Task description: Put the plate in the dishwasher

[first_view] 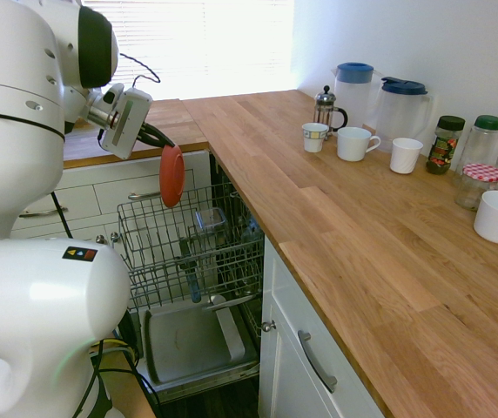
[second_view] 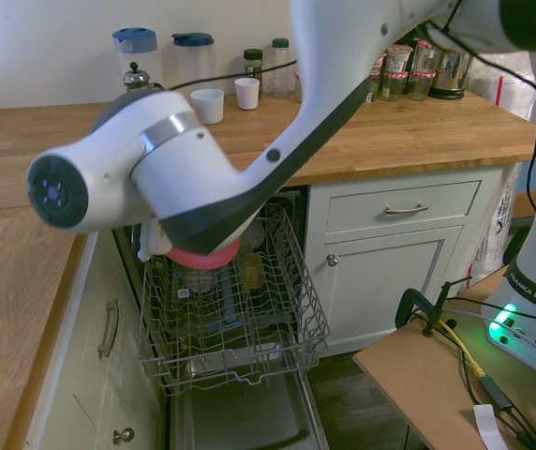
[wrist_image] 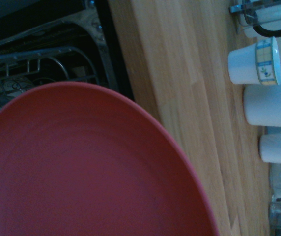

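the gripper (first_view: 155,138) has its jaws clamped on the red plate (first_view: 171,176) — held tilted steeply above the dishwasher's wire rack (first_view: 158,252).

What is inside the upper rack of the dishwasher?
Inside the wire rack of the dishwasher, a clear container and a blue-handled utensil are visible. Wires and shadow hide the far right part, so I cannot name everything there.

We see white cabinets (second_view: 394,267) beneath a wooden countertop (first_view: 336,205), bright window blinds (first_view: 192,43) at far left, and a pale wall (first_view: 423,52) right.
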`<action>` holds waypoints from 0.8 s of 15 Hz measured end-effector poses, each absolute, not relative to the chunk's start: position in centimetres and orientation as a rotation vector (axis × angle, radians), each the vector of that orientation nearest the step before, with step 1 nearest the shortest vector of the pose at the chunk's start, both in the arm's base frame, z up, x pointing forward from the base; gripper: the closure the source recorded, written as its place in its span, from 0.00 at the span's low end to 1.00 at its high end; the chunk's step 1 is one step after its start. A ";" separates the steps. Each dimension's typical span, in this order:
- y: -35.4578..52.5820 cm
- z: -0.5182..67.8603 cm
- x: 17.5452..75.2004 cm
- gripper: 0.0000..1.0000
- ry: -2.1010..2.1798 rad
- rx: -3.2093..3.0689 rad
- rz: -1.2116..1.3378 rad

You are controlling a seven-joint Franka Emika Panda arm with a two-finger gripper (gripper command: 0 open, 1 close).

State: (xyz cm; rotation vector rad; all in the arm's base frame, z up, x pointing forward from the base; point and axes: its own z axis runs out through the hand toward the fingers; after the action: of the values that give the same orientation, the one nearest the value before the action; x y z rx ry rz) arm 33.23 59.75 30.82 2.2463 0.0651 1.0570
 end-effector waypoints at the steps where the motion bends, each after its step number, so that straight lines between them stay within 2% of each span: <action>1: 60.4 29.7 33.6 1.00 0.059 2.241 1.057; 5: 61.6 29.1 34.2 1.00 0.060 2.211 1.068; 12: 63.1 24.7 29.5 1.00 0.249 2.119 1.152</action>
State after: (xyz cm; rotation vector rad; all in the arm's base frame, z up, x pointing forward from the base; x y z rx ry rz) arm 29.53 63.13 24.67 2.1189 0.2487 1.1517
